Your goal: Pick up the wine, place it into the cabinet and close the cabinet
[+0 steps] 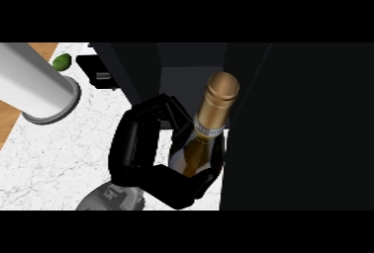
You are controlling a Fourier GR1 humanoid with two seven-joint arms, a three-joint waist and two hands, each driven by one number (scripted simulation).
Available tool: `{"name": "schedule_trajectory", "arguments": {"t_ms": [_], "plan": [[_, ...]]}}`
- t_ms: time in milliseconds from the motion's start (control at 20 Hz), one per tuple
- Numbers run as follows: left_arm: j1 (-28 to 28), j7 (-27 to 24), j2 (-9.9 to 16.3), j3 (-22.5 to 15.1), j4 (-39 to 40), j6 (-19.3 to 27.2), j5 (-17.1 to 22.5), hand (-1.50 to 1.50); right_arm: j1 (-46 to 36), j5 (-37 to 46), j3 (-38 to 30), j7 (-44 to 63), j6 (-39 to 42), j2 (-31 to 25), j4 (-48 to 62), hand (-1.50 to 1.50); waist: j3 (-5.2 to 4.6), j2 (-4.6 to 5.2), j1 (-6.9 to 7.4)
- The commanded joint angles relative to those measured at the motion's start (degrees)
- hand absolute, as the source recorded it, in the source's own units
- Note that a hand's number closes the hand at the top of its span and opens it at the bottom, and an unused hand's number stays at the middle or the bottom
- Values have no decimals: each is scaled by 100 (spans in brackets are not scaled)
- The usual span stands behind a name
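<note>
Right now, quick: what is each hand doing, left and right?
Right hand: not in view.
Left hand: fingers curled round the wine bottle, holding it at the open cabinet.

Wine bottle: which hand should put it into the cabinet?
Left. The left hand is curled round the wine bottle at the open cabinet; the right hand is out of view.

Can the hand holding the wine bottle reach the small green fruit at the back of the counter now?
Probably not as things stand: the hand has its fingers curled round the wine bottle at the cabinet opening, and the green fruit lies far behind the grey cylinder.
</note>
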Motion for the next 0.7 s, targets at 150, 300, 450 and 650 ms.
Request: {"name": "schedule_trajectory", "arguments": {"t_ms": [150,300,450,650], "plan": [[-865,401,-3,-233,345,825,-148,150,27,-484,-30,403,-23,-61,-632,-150,-2,-4,21],[-1230,-82,-3,-262,1174,1090,35,150,462,-339,194,-16,132,135,-612,-150,0,7,-39],[-1152,-289,-3,35,1375,725,47,150,238,-666,-103,205,57,3,-559,-150,-2,9,-7],[-1010,-710,-3,-587,1481,1398,199,150,-27,-180,267,464,-251,112,-721,-150,-5,3,2]]}}
